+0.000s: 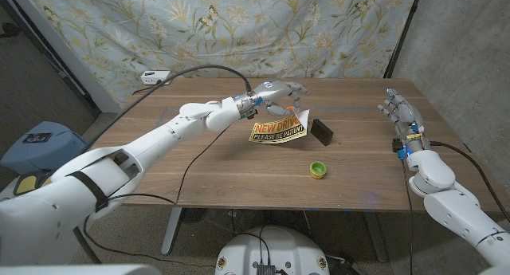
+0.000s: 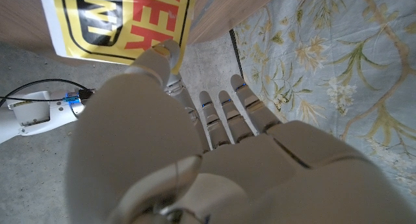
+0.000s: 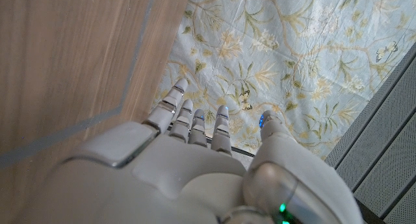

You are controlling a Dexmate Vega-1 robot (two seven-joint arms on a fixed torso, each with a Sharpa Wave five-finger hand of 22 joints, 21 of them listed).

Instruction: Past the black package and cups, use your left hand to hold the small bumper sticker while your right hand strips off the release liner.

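The yellow bumper sticker (image 1: 279, 131) with red and black lettering hangs tilted above the table's middle, and my left hand (image 1: 275, 98) pinches its upper edge. In the left wrist view the sticker (image 2: 117, 23) sits against my left hand's thumb tip (image 2: 162, 55), the other fingers stretched out. My right hand (image 1: 401, 112) stands at the table's right side, well apart from the sticker, fingers straight and holding nothing; in the right wrist view that hand (image 3: 195, 159) points along the wood.
A small black package (image 1: 322, 131) lies just right of the sticker. A green cap-like cup (image 1: 317, 170) sits nearer the front edge. A white box (image 1: 154, 77) rests at the table's far left corner. A floral cloth hangs behind.
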